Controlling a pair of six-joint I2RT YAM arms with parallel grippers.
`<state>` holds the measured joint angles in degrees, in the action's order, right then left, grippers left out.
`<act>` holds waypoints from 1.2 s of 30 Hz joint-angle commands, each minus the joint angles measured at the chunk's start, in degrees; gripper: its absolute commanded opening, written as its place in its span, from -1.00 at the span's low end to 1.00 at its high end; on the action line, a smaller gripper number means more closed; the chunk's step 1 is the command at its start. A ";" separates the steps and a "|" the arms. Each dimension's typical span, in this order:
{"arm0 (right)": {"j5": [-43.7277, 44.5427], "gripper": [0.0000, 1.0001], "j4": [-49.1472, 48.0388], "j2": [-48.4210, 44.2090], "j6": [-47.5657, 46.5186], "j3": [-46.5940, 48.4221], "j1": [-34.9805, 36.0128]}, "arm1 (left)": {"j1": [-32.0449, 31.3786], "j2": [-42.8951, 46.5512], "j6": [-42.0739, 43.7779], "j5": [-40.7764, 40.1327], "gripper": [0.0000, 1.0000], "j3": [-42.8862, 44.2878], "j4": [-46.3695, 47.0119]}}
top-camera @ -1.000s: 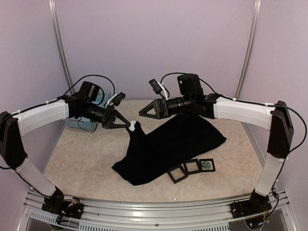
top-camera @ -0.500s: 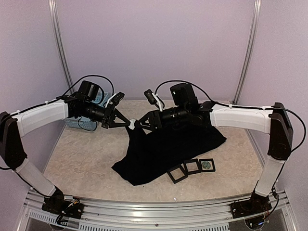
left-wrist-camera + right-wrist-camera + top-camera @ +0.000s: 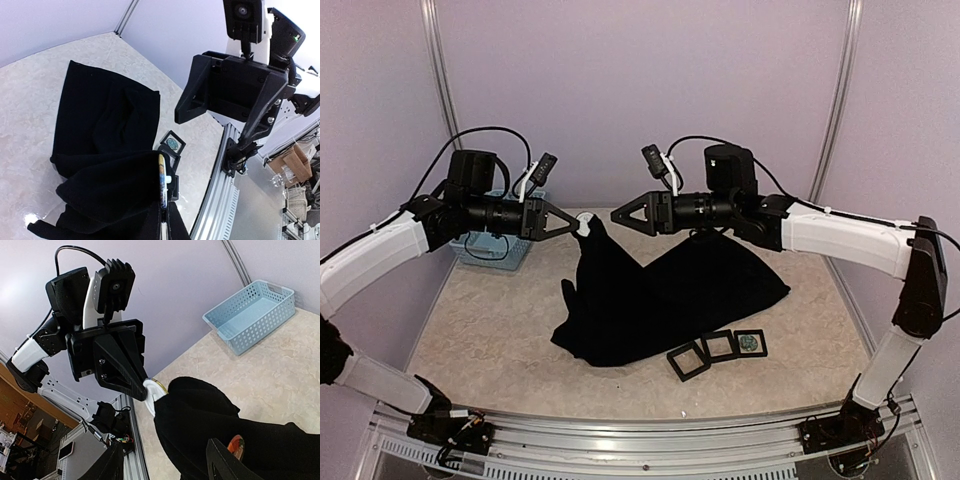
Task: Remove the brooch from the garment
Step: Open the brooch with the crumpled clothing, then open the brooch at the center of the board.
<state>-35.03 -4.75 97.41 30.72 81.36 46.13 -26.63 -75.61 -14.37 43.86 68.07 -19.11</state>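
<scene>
The black garment (image 3: 660, 290) hangs from one raised corner, the rest heaped on the table. At that corner is the brooch (image 3: 584, 226), a round disc with a white back and gold rim. My left gripper (image 3: 578, 226) is shut on it. The left wrist view shows the brooch (image 3: 162, 180) edge-on, against the garment (image 3: 105, 125) and between the left gripper's fingertips. My right gripper (image 3: 615, 213) is open, level with the brooch and a short way to its right, not touching it. In the right wrist view the brooch (image 3: 154, 390) lies ahead of the right gripper (image 3: 167, 462).
A light-blue basket (image 3: 500, 250) stands at the back left. Three small black square frames (image 3: 718, 348) lie in front of the garment, one holding a greenish disc (image 3: 751, 343). A small orange round pin (image 3: 236, 446) sits on the garment (image 3: 210, 425) near my right finger.
My left gripper has risen with the brooch, lifting the garment's corner. My right gripper, close beside the brooch half a second ago, has risen too and stands a little apart.
</scene>
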 commanded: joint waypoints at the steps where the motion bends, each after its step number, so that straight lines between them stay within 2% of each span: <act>1: -2.86 0.14 -2.88 2.45 1.44 3.48 -0.46 | -2.21 0.98 6.43 -8.39 -1.00 4.25 -1.87; 5: -6.70 0.11 -4.31 5.98 3.07 6.45 -0.50 | -3.97 2.80 7.94 -13.86 -1.00 4.83 -0.07; 11: -11.80 0.03 -6.29 8.43 5.65 6.18 -0.41 | -4.13 4.85 5.91 -16.53 -1.00 2.96 5.36; 16: -9.50 -0.03 -5.91 4.32 4.28 2.85 -1.95 | -3.97 4.97 2.78 -15.56 -1.00 1.14 10.70; 20: -9.09 0.09 -7.94 1.04 5.43 0.85 -4.63 | -3.95 4.96 1.61 -13.92 -1.00 1.18 13.70; 23: -8.66 0.15 0.20 1.48 0.10 6.42 -4.82 | -2.61 4.10 0.16 -7.93 -1.00 2.92 13.61; 27: -11.24 0.17 8.05 3.53 -4.45 14.04 -4.85 | 0.09 1.17 -3.97 5.62 -1.00 5.74 13.03; 33: -20.56 0.16 8.60 5.88 -2.35 17.46 -4.76 | 1.93 -3.07 -7.12 18.23 -1.00 6.94 10.61; 36: -21.45 0.15 9.12 5.98 -2.50 16.70 -4.36 | 1.79 -5.28 -7.16 21.96 -1.00 7.46 8.98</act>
<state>-51.79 0.67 101.38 28.36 98.41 41.12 -24.99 -78.56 -19.81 55.92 73.34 -9.30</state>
